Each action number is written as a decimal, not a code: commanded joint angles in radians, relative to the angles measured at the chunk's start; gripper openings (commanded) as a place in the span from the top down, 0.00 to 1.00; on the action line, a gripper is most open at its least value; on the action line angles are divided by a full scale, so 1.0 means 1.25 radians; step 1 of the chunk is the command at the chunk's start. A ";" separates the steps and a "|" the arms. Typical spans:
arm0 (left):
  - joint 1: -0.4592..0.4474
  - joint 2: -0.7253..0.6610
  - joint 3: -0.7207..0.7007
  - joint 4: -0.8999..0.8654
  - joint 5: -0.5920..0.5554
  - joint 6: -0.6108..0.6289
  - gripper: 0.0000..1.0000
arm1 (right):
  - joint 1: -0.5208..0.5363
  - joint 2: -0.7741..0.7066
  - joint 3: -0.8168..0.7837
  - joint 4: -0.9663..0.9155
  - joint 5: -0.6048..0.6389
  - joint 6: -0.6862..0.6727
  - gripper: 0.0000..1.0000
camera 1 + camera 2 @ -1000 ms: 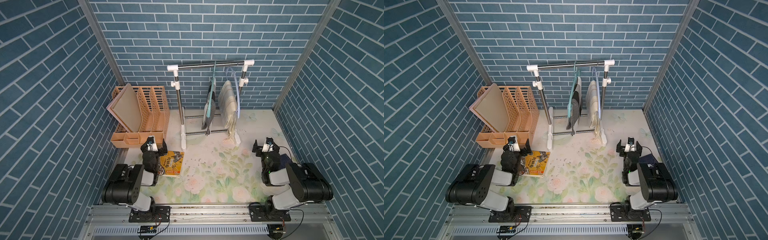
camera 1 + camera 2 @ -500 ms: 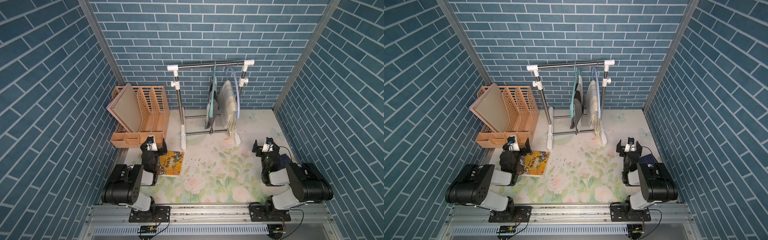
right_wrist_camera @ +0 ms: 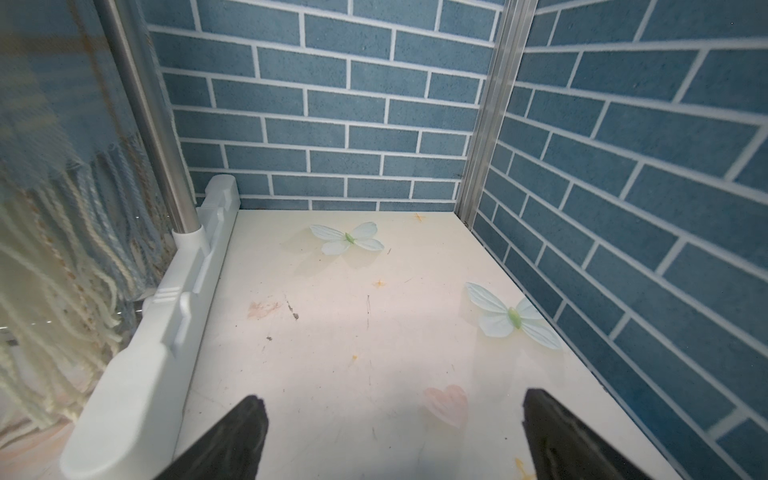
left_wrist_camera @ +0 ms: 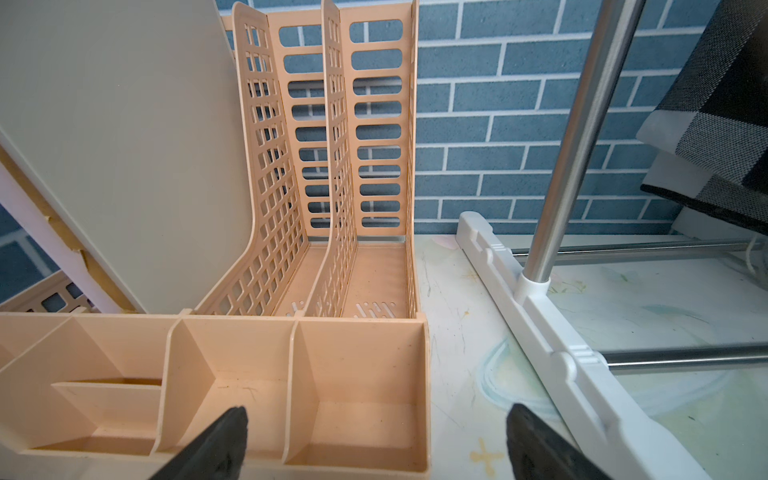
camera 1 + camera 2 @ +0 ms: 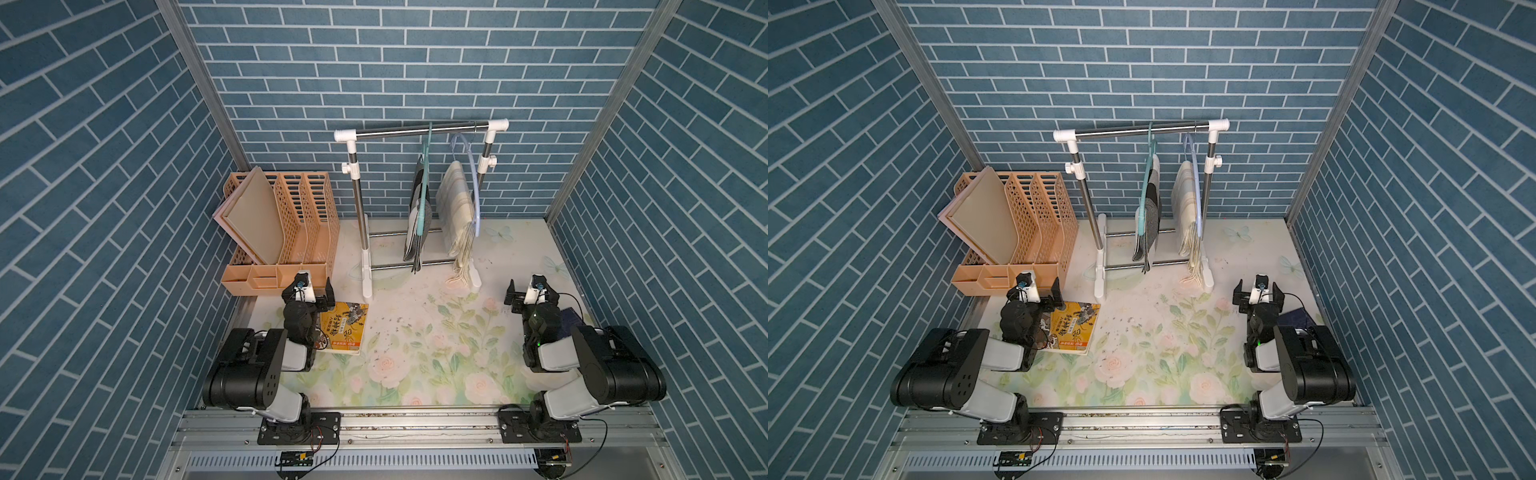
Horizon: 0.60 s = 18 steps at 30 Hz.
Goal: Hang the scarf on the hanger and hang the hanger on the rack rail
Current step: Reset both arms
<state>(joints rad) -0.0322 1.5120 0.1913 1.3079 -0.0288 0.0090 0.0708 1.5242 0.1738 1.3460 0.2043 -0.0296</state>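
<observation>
With the dark checked scarf [image 5: 413,224] draped over the teal hanger [image 5: 424,195] on the rail [image 5: 395,132], the hanging looks done, so best keep clear of the cloth — both arms sit folded low over the table [image 5: 407,316], left fingers [image 4: 224,440] and right fingers [image 3: 237,432] spread wide, empty.

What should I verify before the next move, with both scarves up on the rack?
1. Left gripper open and empty: ok.
2. Right gripper open and empty: ok.
3. Cream scarf draped over the blue hanger: ok.
4. Checked scarf draped over the teal hanger: ok.
5. Both hangers hanging from the rail: ok.
6. Book clear of the left arm: cannot tell; the arm overlaps it in both top views.
</observation>
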 commanded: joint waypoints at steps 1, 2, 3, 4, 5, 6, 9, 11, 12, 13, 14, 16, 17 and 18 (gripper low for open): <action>0.001 -0.003 -0.038 0.077 0.091 0.038 0.00 | -0.003 0.003 0.011 -0.002 -0.006 0.024 0.00; 0.002 -0.003 -0.056 0.109 0.055 0.022 0.00 | -0.003 0.004 0.011 -0.002 -0.005 0.024 0.00; 0.002 0.000 -0.051 0.108 -0.031 -0.011 0.00 | -0.003 0.003 0.011 -0.002 -0.005 0.024 0.00; 0.002 -0.002 -0.041 0.081 -0.128 -0.052 0.00 | -0.004 0.004 0.011 -0.002 -0.005 0.024 0.00; 0.002 -0.007 -0.033 0.062 -0.156 -0.066 0.00 | -0.003 0.004 0.012 -0.002 -0.006 0.023 0.00; 0.002 -0.004 -0.031 0.061 -0.106 -0.044 0.00 | -0.003 0.003 0.011 -0.002 -0.005 0.024 0.00; 0.002 -0.003 -0.013 0.023 0.059 0.025 0.00 | -0.004 0.004 0.011 -0.002 -0.006 0.024 0.00; 0.002 -0.003 -0.008 0.018 0.053 0.021 0.00 | -0.002 0.004 0.011 -0.002 -0.005 0.024 0.00; 0.003 -0.002 -0.006 0.019 0.054 0.019 0.00 | -0.003 0.004 0.011 -0.002 -0.005 0.024 0.00; 0.003 0.001 -0.009 0.030 0.053 0.018 0.00 | -0.003 0.004 0.011 -0.002 -0.005 0.024 0.00; 0.004 -0.002 -0.007 0.019 0.053 0.019 0.00 | -0.003 0.004 0.011 -0.002 -0.005 0.024 0.00; 0.004 0.002 -0.006 0.022 0.052 0.018 0.00 | -0.003 0.003 0.011 -0.002 -0.005 0.023 0.00; 0.006 0.003 0.001 0.007 0.053 0.015 0.00 | -0.003 0.004 0.011 -0.002 -0.005 0.024 0.00; 0.014 0.004 0.007 -0.003 0.060 0.008 0.00 | -0.003 0.004 0.011 -0.002 -0.005 0.024 0.00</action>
<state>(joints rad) -0.0288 1.5120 0.1753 1.3354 0.0204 0.0158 0.0708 1.5242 0.1738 1.3460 0.2043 -0.0296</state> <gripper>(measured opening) 0.996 0.996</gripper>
